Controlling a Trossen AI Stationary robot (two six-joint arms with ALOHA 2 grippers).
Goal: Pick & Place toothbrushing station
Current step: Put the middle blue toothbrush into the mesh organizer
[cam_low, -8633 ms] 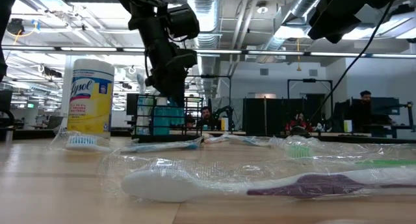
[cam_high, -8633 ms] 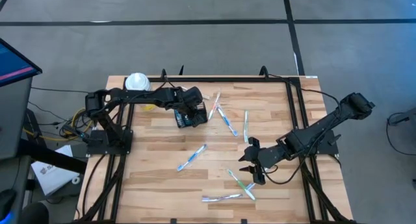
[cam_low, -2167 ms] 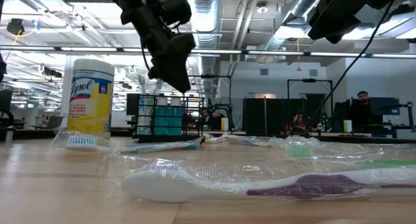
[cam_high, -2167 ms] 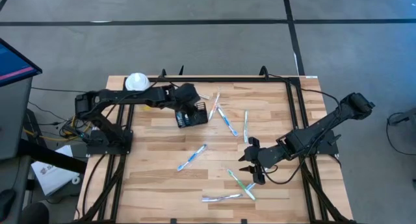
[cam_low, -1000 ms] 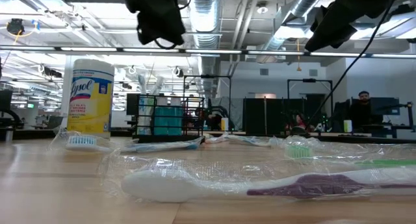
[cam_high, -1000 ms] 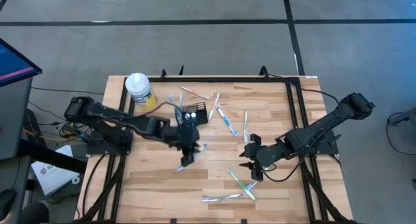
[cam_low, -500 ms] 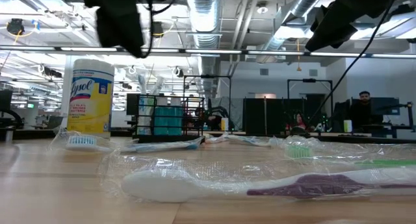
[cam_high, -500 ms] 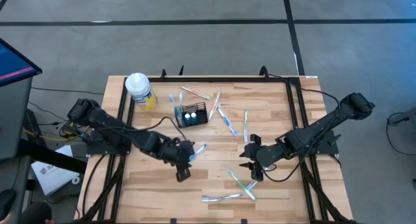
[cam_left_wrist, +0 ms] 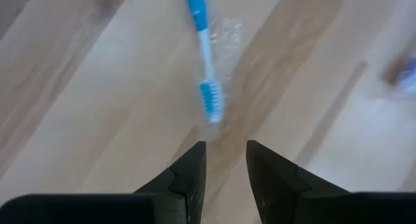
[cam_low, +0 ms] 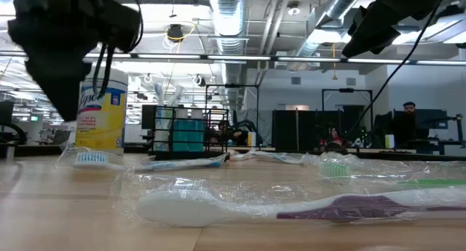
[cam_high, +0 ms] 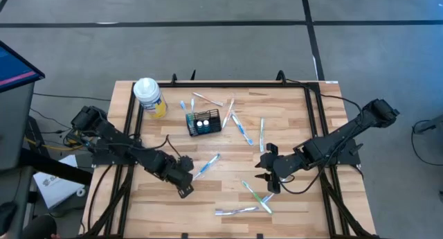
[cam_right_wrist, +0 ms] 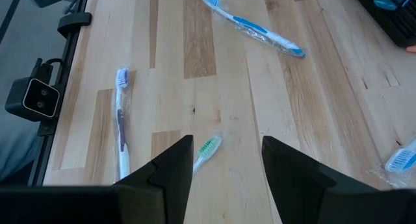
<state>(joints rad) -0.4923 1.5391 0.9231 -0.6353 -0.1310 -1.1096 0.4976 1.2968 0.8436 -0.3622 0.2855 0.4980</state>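
Wood-plank table [cam_high: 291, 121] in an open workshop — one caddy [cam_high: 203, 122], one canister [cam_high: 149, 97] beside it, eight toothbrushes nearby; left gripper [cam_high: 184, 188] and right gripper [cam_high: 265, 178] both released, empty.

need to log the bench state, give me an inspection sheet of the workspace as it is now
surface: wooden table, bare planks showing between the items
job's things: black wire-mesh caddy upright near the far edge, no gripper on it
clutter: yellow canister at the far left corner; wrapped toothbrushes scattered, one blue
grippers: left gripper open, empty, by the blue toothbrush; right gripper open, empty, over the green toothbrush
cables: bundle off the table's left
surroundings: person at a far desk
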